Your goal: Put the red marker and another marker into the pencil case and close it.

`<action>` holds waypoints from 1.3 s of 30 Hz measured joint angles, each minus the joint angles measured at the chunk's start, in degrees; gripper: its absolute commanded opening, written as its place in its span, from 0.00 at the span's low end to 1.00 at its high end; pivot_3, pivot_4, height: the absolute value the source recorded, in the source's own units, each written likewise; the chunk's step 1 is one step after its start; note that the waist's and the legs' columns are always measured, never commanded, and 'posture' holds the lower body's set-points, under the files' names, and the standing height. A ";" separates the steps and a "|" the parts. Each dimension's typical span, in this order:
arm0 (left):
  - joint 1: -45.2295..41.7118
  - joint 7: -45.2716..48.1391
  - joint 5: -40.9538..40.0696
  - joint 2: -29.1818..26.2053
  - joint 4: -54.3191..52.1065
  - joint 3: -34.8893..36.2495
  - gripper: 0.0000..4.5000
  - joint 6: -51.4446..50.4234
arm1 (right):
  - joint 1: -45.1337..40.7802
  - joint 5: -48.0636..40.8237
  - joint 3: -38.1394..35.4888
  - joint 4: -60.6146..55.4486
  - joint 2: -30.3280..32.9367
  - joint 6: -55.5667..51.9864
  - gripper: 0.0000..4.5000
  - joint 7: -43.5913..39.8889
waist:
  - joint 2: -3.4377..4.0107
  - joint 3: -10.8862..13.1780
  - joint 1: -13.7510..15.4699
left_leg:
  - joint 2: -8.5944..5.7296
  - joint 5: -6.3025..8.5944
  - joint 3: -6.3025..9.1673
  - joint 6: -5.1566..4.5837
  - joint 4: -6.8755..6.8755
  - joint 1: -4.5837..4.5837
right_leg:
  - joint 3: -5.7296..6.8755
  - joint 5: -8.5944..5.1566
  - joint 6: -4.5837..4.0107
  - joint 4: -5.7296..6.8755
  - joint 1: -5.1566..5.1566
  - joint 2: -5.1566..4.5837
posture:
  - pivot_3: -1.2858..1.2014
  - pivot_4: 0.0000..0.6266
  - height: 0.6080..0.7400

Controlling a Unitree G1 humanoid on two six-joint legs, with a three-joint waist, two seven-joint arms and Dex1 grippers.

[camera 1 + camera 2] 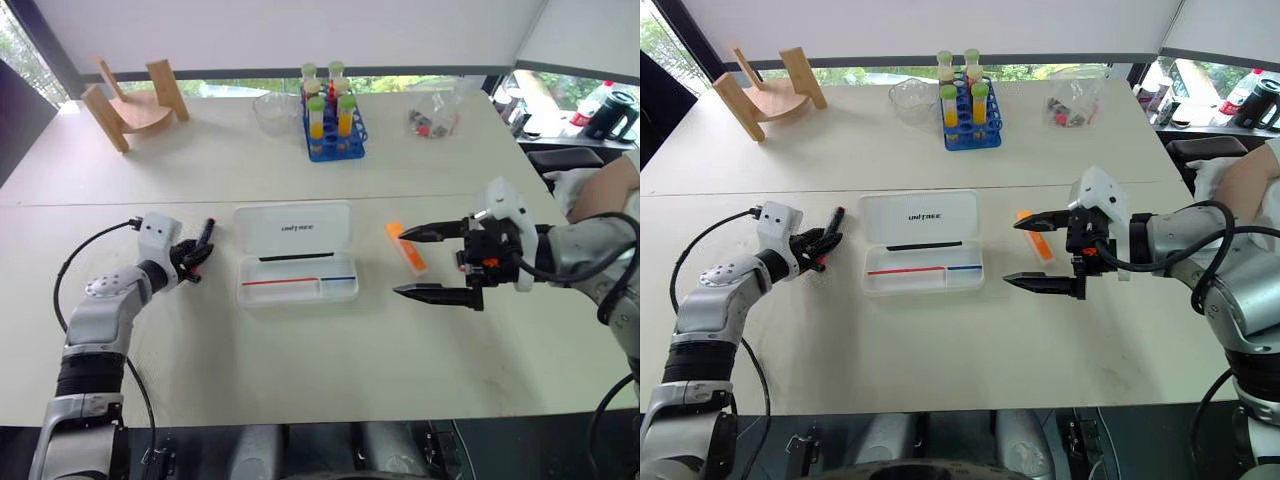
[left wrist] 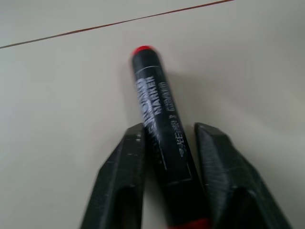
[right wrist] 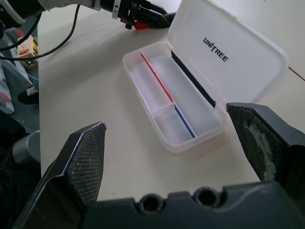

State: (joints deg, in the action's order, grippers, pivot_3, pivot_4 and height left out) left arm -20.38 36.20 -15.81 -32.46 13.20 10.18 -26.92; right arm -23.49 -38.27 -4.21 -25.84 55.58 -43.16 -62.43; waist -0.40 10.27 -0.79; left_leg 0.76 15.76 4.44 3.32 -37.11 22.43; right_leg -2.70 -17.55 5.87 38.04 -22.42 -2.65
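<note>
The red marker [image 2: 161, 129] lay between the fingers of the left gripper [image 1: 194, 255], its long axis running away toward the far side. The fingers had nearly closed around its barrel, but whether they gripped it could not be told. It lay just left of the open pencil case [image 1: 296, 256]. The right gripper [image 1: 432, 264] hung wide open and empty, with the orange highlighter [image 1: 406, 247] just beside it.

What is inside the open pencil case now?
Inside the pencil case are only its own thin red strip, blue strip and black strip by the hinge. No marker is inside.
</note>
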 measured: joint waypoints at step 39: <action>-19.41 34.76 5.10 -1.71 2.79 -25.23 0.99 17.78 | 4.28 -1.77 -4.39 -4.53 0.86 -1.40 1.00 7.56 | -0.17 0.44 -0.19 | -0.02 -0.04 -0.04 0.06 -0.09 0.40 | -0.07 0.02 0.05 0.03 -0.35 0.04 | 0.52 0.24 1.00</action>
State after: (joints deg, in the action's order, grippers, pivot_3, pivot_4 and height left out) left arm -39.79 70.96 -10.72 -34.17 15.99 -15.05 -9.14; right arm -19.21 -40.04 -8.60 -30.37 56.44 -44.56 -54.87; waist -0.57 10.70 -0.98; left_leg 0.74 15.72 4.40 3.38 -37.20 22.82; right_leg -2.76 -17.52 5.91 38.07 -22.77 -2.61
